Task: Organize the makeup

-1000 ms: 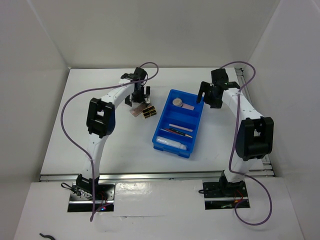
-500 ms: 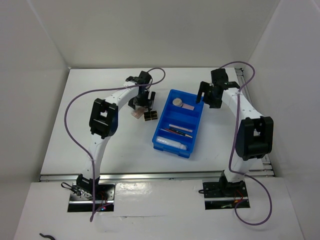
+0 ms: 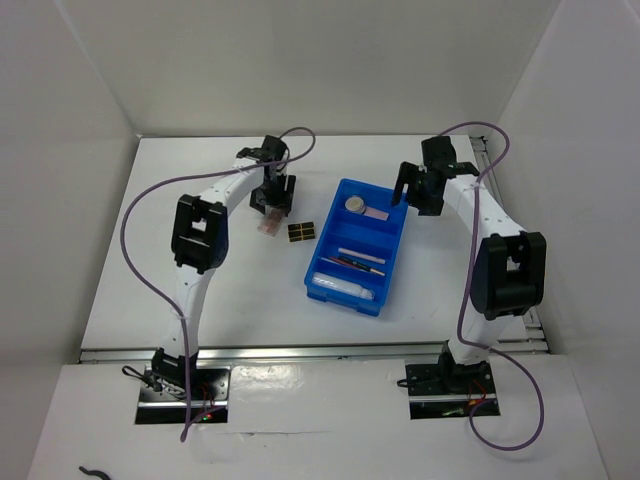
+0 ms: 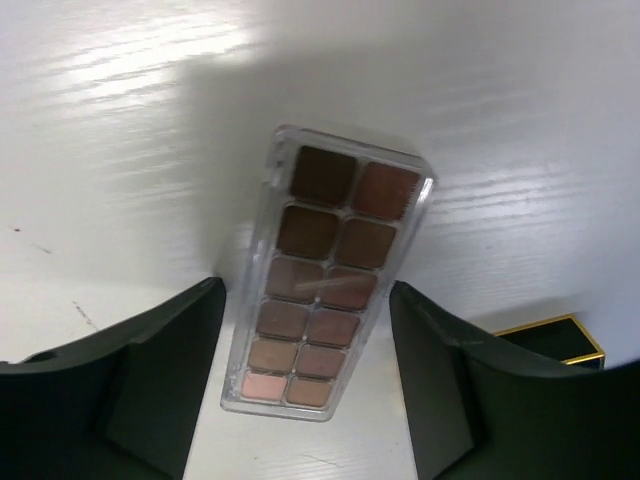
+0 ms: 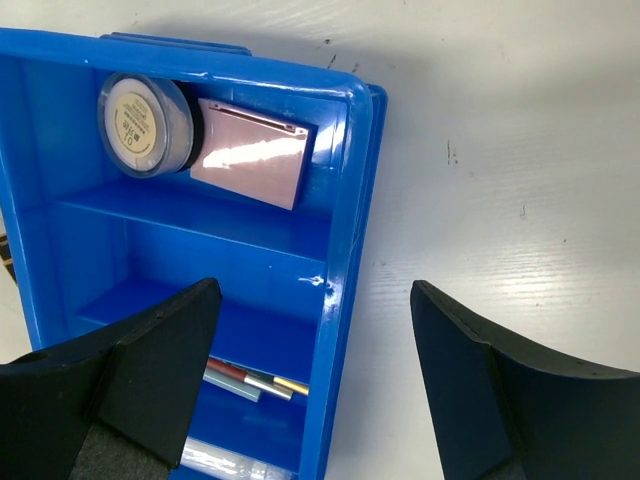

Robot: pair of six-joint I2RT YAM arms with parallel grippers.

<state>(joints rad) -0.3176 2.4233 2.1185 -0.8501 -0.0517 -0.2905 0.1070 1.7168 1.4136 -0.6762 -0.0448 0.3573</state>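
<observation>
My left claw (image 3: 271, 197) hangs wide open and holds nothing. The clear eyeshadow set (image 4: 325, 285) lies flat on the worktop (image 4: 540, 110) straight beneath it, in the gap between my two fingers, and the black palette (image 3: 299, 233) sits near my right finger. The set is thin and lies flush, so I reckon my fingertips could scrape the worktop before they catch its edges. If I close too high it may squirt out or tip. A crooked descent could also shove it sideways into the black palette. Further right, my right claw (image 5: 315, 290) is open just as wide and just as empty, and hovers over the far right rim of the blue bin (image 3: 325, 236). The round compact (image 5: 140, 125) and pink compact (image 5: 250, 153) lie just ahead of it, and the pencils (image 5: 250, 382) are back between my fingers. If that claw drops, I judge it would strike the rim and jolt the bin, scattering what is already sorted.
</observation>
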